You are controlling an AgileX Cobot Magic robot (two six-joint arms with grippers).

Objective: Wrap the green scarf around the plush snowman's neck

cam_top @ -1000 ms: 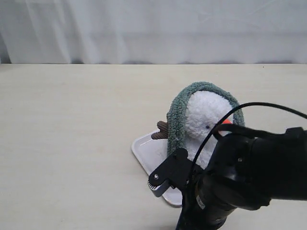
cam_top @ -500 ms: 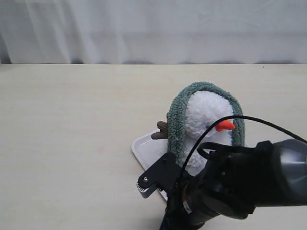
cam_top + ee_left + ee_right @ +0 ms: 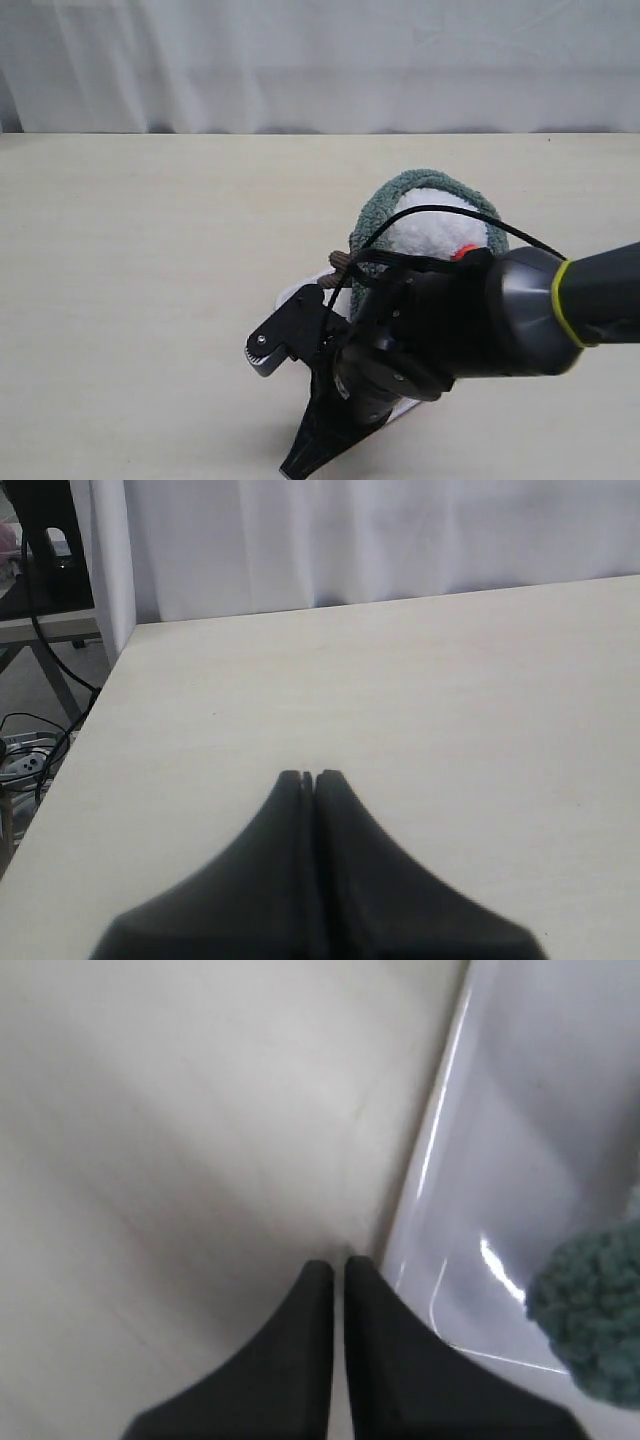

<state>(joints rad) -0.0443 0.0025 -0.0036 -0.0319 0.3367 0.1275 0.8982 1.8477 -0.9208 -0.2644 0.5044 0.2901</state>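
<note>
Centrally, the fuzzy, ribbed green scarf (image 3: 372, 222) arches hood-like over the head of the white plush snowman (image 3: 430, 225), which sits on the tray (image 3: 300, 297). At the tray's edge, the right gripper (image 3: 333, 1263) has its fingers together and empty. The left gripper (image 3: 307, 776), likewise closed, is over bare table away from the tray.

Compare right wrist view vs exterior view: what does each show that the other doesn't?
Right wrist only: right gripper with jaws together, empty, beside the white tray rim; the green scarf end over the tray floor. Exterior only: plush snowman with the scarf looped over its head, not its neck; curtain. Both: tray, scarf, table.
</note>
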